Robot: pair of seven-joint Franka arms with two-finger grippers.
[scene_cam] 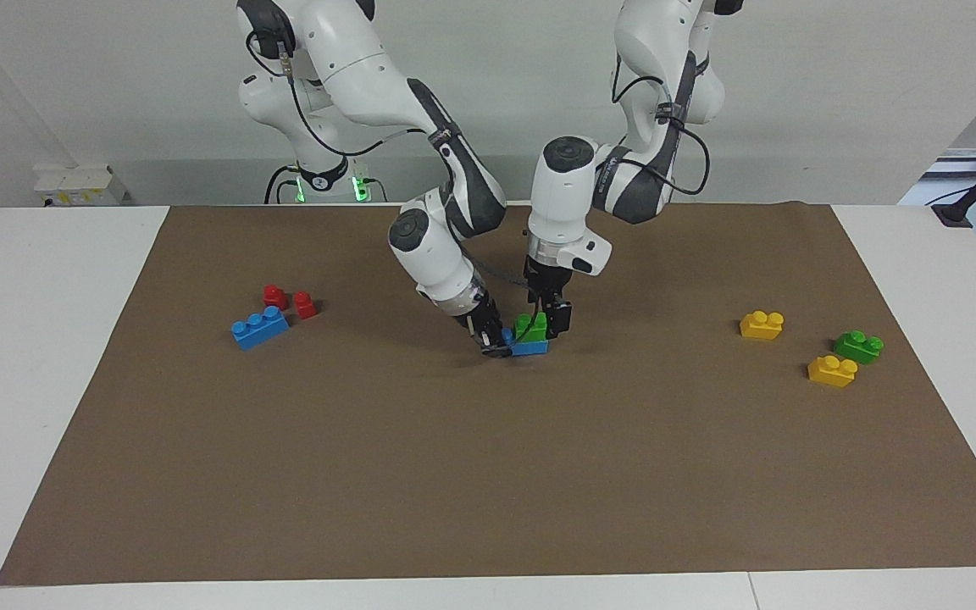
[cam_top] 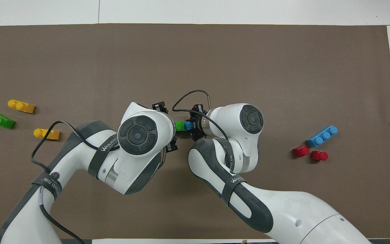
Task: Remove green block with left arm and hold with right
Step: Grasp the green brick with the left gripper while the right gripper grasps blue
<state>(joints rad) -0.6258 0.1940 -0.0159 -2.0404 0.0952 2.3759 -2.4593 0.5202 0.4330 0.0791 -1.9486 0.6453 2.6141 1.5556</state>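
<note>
The green block sits on a short blue brick at the middle of the brown mat, studs up. It also shows in the overhead view, beside the blue brick's bare end. My left gripper comes straight down and is open near the green block. My right gripper comes in tilted, low at the mat, and is shut on the blue brick's end toward the right arm's side. In the overhead view both wrists hide most of the fingers.
A blue three-stud brick and two red blocks lie toward the right arm's end. Two yellow blocks and a second green block lie toward the left arm's end. The mat covers the table.
</note>
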